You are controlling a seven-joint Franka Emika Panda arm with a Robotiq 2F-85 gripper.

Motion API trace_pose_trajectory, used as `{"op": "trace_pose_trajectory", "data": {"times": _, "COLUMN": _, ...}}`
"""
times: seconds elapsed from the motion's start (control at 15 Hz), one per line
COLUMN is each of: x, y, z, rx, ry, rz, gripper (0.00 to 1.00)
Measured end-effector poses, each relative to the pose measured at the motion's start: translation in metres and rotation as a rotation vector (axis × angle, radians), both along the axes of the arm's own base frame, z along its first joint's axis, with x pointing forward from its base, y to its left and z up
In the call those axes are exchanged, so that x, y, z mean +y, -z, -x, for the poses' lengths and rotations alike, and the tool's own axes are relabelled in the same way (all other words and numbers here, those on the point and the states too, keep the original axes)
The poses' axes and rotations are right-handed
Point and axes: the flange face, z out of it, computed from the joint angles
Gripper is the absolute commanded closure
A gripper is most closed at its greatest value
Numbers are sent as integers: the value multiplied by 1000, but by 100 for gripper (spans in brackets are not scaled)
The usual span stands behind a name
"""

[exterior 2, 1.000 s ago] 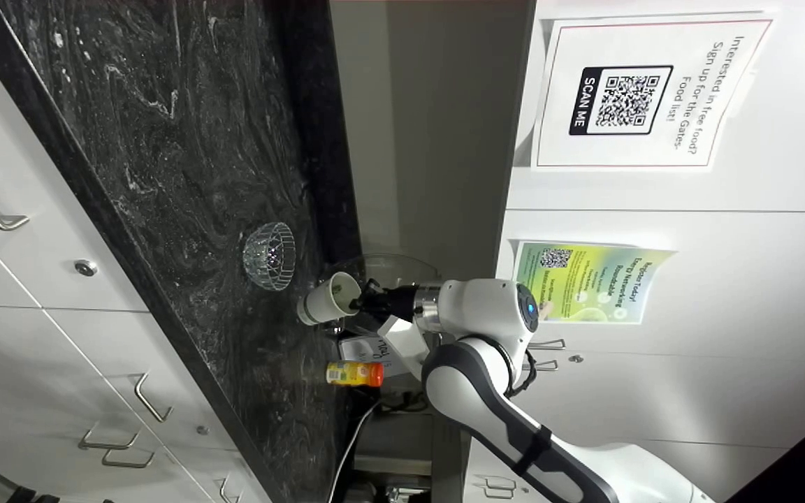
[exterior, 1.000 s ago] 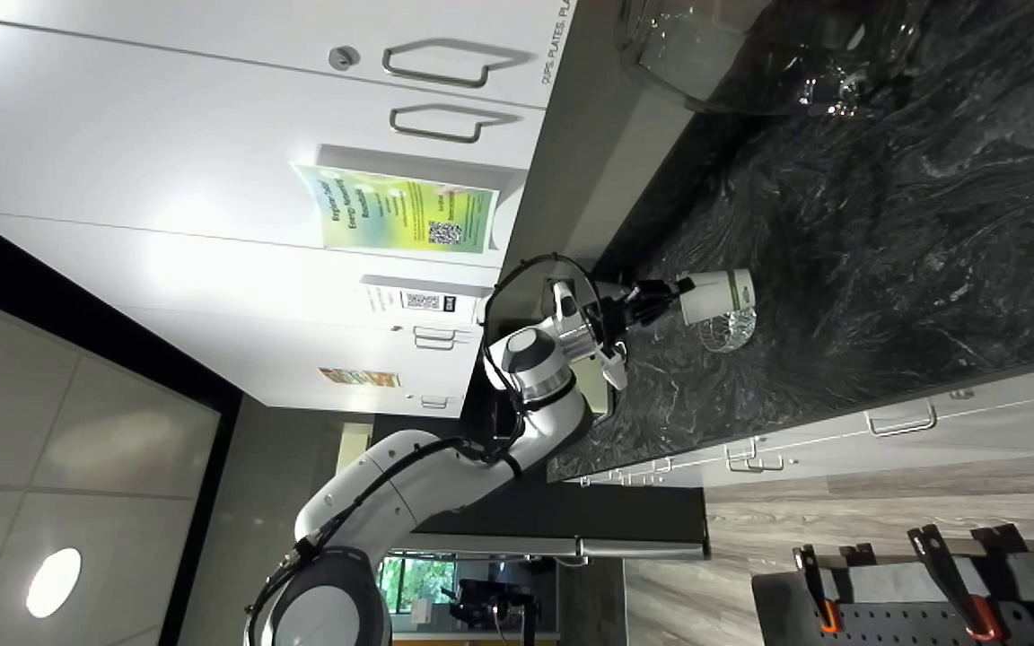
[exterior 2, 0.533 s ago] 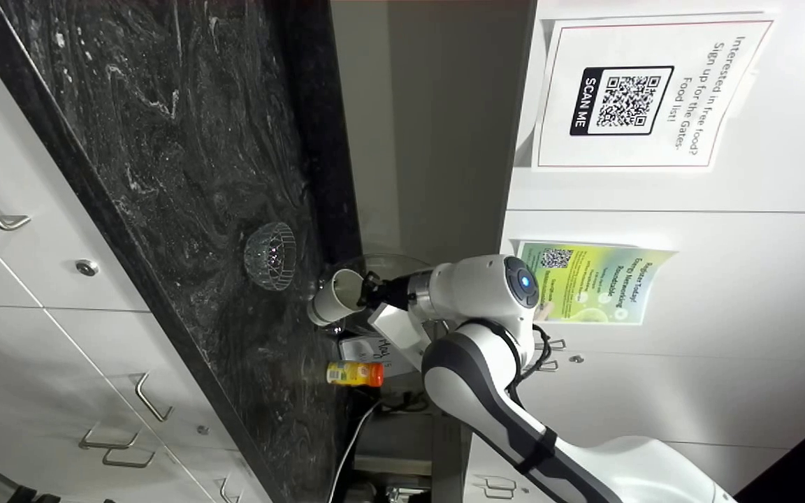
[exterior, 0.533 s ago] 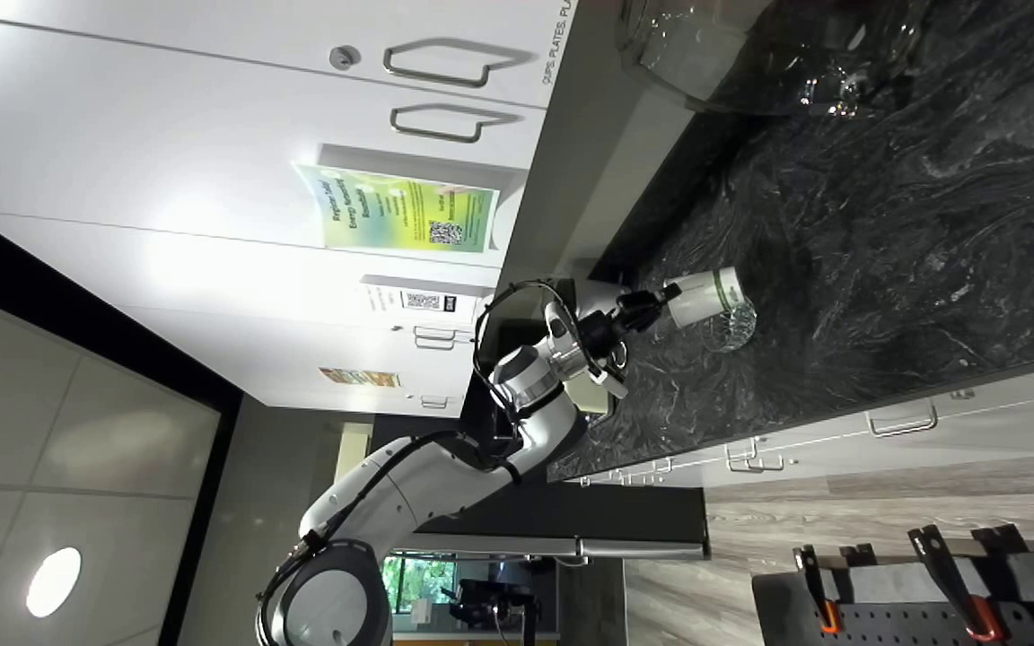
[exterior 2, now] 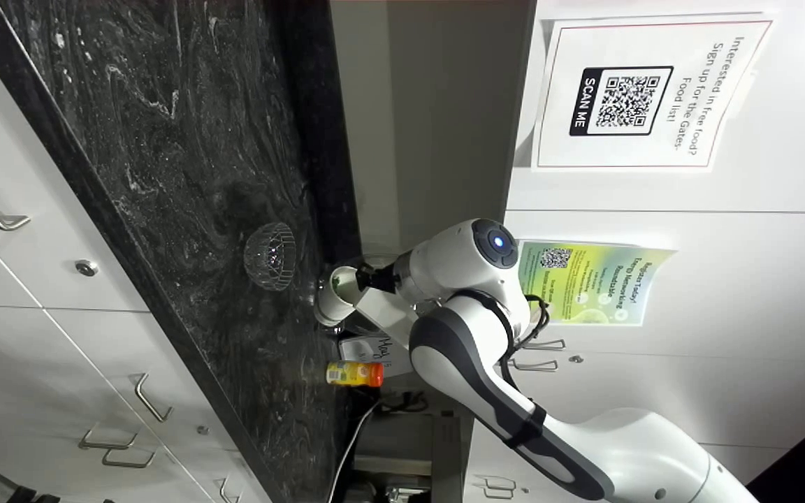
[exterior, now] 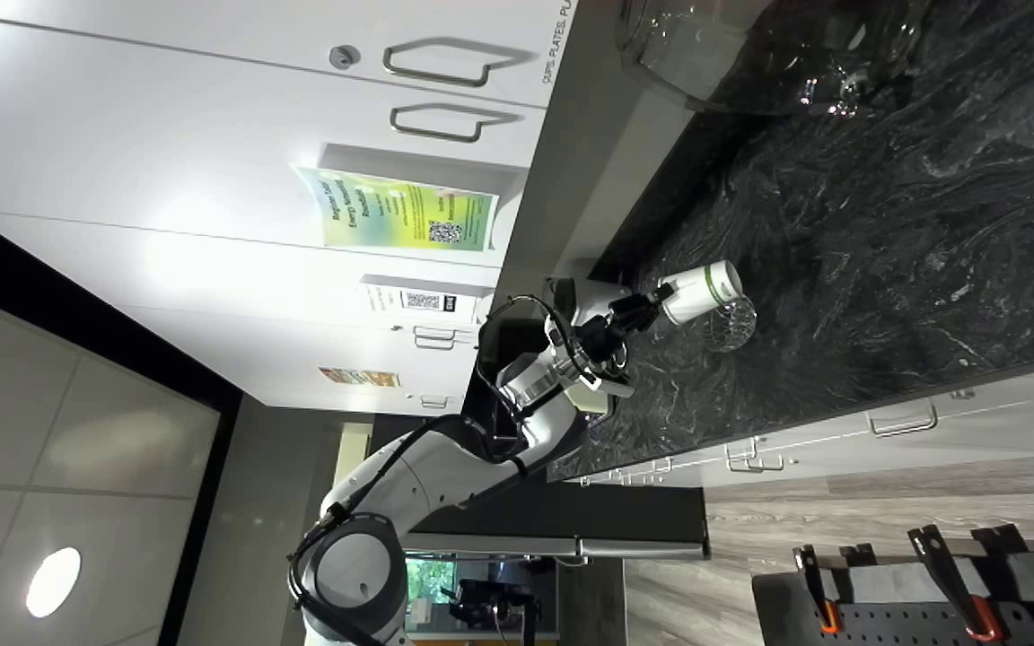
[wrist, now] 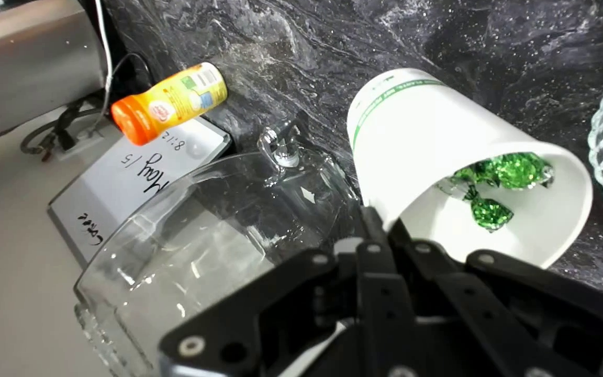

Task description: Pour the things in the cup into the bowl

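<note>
The gripper (wrist: pixel 385 225) is pinching the wall of the cup (wrist: pixel 427 131) at its rim, one jaw pressing just inside the mouth and the other outside; the cup is leaning well over, base lower than mouth, toward the side where the bowl (exterior 2: pixel 257 260) is resting on the counter (exterior 2: pixel 165 175); green pieces (wrist: pixel 516 170) in shiny wrappers are lying inside the cup against its wall, overlapping so that I cannot tell how many; in the wrist view the bowl is showing only in part at the right edge, and a strip of counter is running between it and the cup; the arm (exterior 2: pixel 472 377) is showing over the counter in both exterior views; on the gripper's other side the jar (wrist: pixel 176 262), large and of clear glass with a tap (wrist: pixel 283 152), is standing apart from the cup; the bottle (wrist: pixel 176 102), yellow with an orange cap, is standing upright; the whiteboard (wrist: pixel 118 183), partly hidden by bottle and jar, is bearing a handwritten "May 15"; a white cable (wrist: pixel 104 47) is running beside a metal box (wrist: pixel 34 68); in an exterior view posters (exterior 2: pixel 654 150) with QR codes are hanging on white cabinets (exterior 2: pixel 759 279).
</note>
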Motion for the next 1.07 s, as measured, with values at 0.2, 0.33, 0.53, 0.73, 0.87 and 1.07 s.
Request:
{"op": "trace_pose_trajectory", "data": {"times": 0.2, "x": 8, "y": 11, "z": -8, "rx": -3, "ry": 17, "rz": 56, "gripper": 99}}
{"op": "trace_pose_trajectory", "data": {"times": 0.33, "x": 13, "y": 18, "z": -12, "rx": 1, "ry": 25, "rz": 90, "gripper": 99}}
{"op": "trace_pose_trajectory", "data": {"times": 0.53, "x": 21, "y": 28, "z": -16, "rx": 17, "ry": 34, "rz": 126, "gripper": 99}}
{"op": "trace_pose_trajectory", "data": {"times": 0.73, "x": 29, "y": 38, "z": -19, "rx": 29, "ry": 29, "rz": 139, "gripper": 96}}
{"op": "trace_pose_trajectory", "data": {"times": 0.87, "x": 33, "y": 42, "z": -21, "rx": 32, "ry": 26, "rz": 140, "gripper": 96}}
{"op": "trace_pose_trajectory", "data": {"times": 1.07, "x": 33, "y": 42, "z": -22, "rx": 32, "ry": 27, "rz": 140, "gripper": 99}}
